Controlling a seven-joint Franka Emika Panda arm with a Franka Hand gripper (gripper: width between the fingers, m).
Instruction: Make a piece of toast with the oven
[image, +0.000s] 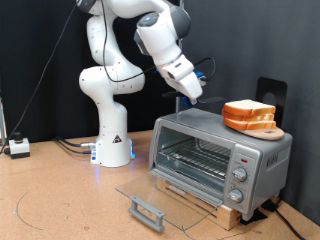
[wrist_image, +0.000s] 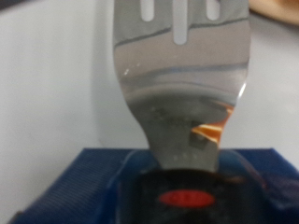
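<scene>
Glass oven door (image: 150, 196) lies folded flat, baring the wire rack (image: 192, 160) of the oven (image: 220, 155). Above the oven's top, beside stacked bread slices (image: 250, 116), the gripper (image: 190, 88) is clamped on a slotted metal spatula (wrist_image: 182, 75), presumably for lifting toast.

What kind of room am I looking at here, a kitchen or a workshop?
Probably a robot test lab set up like a kitchen: a white robot arm stands on a bare wooden table beside a toaster oven, its door open, with bread stacked on top.

Brown tabletop (image: 60, 200) carries the robot base (image: 113, 150), the oven (image: 215, 155) on its wooden board (image: 215, 205), and a small white box (image: 18, 147).
</scene>
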